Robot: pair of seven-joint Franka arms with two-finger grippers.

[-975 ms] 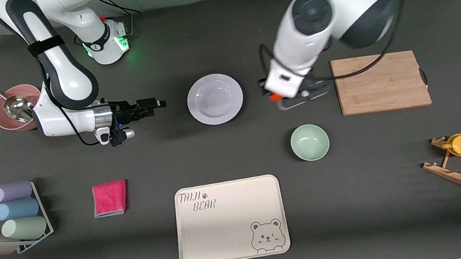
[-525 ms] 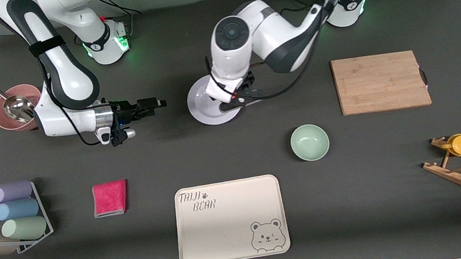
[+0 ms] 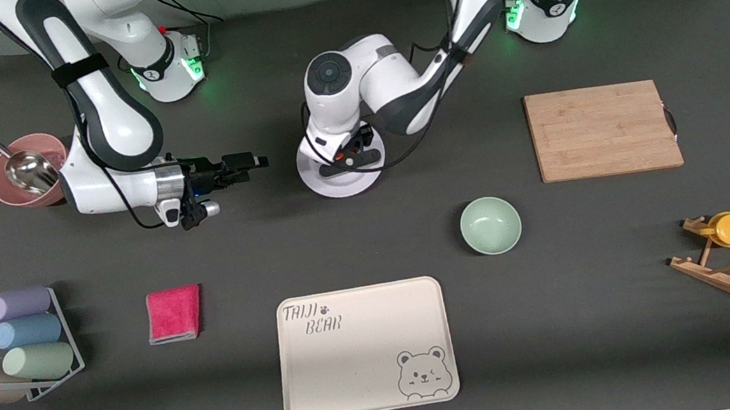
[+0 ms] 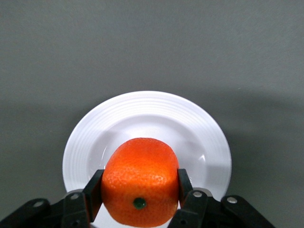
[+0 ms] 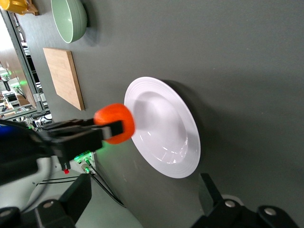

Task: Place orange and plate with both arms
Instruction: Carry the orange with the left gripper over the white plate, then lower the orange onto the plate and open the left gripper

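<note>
Orange (image 4: 139, 187) clamped between the two fingers (image 4: 93, 191) of the left gripper (image 3: 350, 157), held in the air over the plate (image 3: 334, 184). Seen whole only from the left wrist: dimpled peel, dark stem spot facing the camera, white ringed plate rim under it. From the front, mostly hidden by the left arm's wrist, just a small orange speck showing above the plate. From the right wrist, caught side-on: orange (image 5: 115, 123) pinched at the end of the dark left gripper (image 5: 114, 128), clear of the plate (image 5: 164, 128), with a green bowl (image 5: 69, 18) and a wooden board (image 5: 64, 76) farther off.

Right gripper (image 3: 246, 163) just beside the plate toward the right arm's end of the table, well above the mat, jaws spread wide and holding nothing, waiting.

Plate flat on the dark table (image 3: 600, 329). Beige tray (image 3: 364, 348) nearer to the front camera than the plate, printed "TAIJI BEAR" with a paw mark and a winking bear face in one corner. Writing visible from the front only. Green bowl (image 3: 490, 224) between plate and tray, toward the left arm's end.
</note>
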